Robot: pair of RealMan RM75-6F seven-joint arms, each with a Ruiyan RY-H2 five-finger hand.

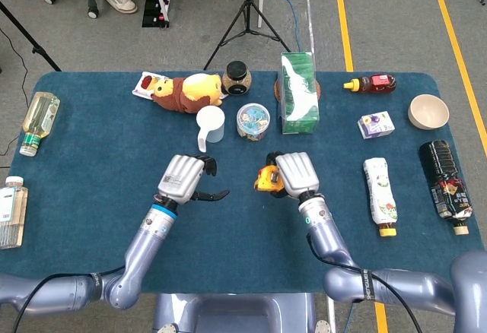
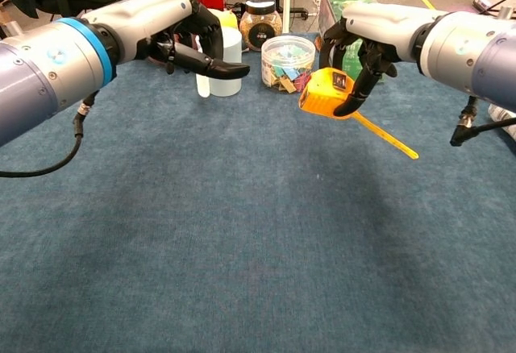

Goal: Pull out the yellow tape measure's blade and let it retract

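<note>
We see a table (image 1: 91,196) covered in dark blue cloth, on a grey floor (image 1: 396,21) with yellow lines and a tripod (image 1: 247,14) behind. A clear tub (image 2: 288,63) holds colourful small pieces; a white cup (image 1: 211,126) stands beside it. The right robot hand (image 1: 295,175) grips the yellow tape measure (image 2: 325,93) above the table — its blade (image 2: 385,137) sticks out. The left robot hand (image 1: 185,179) holds nothing, fingers apart.
</note>
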